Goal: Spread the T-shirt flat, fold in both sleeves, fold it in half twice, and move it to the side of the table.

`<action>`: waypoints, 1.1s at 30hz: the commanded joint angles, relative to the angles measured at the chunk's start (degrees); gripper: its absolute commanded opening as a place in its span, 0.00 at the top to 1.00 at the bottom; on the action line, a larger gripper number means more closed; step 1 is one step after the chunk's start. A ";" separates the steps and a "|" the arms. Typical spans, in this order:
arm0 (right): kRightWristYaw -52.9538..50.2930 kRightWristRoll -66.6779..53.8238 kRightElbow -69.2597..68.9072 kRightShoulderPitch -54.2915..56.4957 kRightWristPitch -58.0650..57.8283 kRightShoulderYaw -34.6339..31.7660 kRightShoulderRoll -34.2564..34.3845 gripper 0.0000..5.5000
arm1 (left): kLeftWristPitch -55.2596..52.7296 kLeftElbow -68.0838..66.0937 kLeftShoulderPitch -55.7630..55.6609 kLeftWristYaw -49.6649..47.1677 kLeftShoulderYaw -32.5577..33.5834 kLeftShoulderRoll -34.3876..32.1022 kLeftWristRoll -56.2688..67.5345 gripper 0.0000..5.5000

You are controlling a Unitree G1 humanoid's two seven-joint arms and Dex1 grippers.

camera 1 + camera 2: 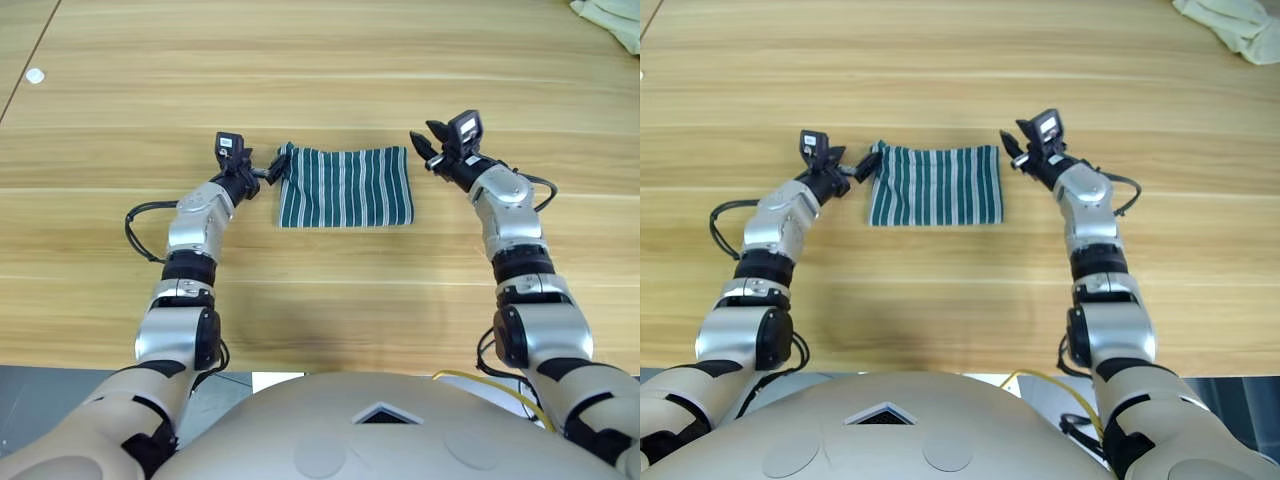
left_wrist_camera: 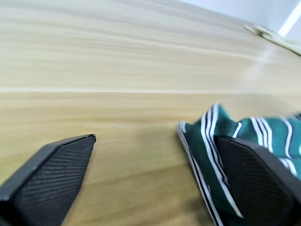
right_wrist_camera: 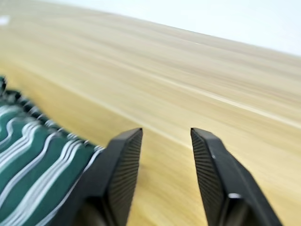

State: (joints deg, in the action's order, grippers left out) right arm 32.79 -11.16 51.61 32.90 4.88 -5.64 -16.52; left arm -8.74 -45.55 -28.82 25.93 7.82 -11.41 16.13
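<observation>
The T-shirt (image 1: pixel 345 187), green with white stripes, lies folded into a small rectangle in the middle of the wooden table (image 1: pixel 320 300). My left gripper (image 1: pixel 270 172) is at the shirt's far left corner and is open. In the left wrist view the gripper (image 2: pixel 155 155) is spread wide, and the striped shirt edge (image 2: pixel 207 136) lies against one finger (image 2: pixel 258 179). My right gripper (image 1: pixel 425 142) hovers just off the far right corner, open. In the right wrist view nothing sits between its fingers (image 3: pixel 124 160), and the shirt (image 3: pixel 33 165) lies beside them.
A pale crumpled cloth (image 1: pixel 610 18) lies at the table's far right corner. A small white disc (image 1: pixel 35 75) rests at the far left. Bare wood surrounds the shirt on all sides.
</observation>
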 commanded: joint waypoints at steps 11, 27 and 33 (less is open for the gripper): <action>8.38 4.70 -16.05 -6.62 22.39 4.68 3.28 0.23 | 48.09 10.54 5.56 13.30 -2.48 -3.29 -9.56 0.02; -16.00 37.73 -5.45 -2.22 21.73 25.54 7.07 0.03 | 48.59 10.99 10.63 -12.60 -25.77 -17.80 -61.35 0.02; -24.78 38.38 4.42 3.13 15.06 25.82 11.88 0.03 | 46.31 11.37 11.08 -15.01 -29.61 -18.96 -62.07 0.02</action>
State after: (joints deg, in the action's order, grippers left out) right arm 9.81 26.49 53.06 34.13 22.34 20.10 -5.64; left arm 39.75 -32.44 -19.93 9.61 -19.41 -29.06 -43.44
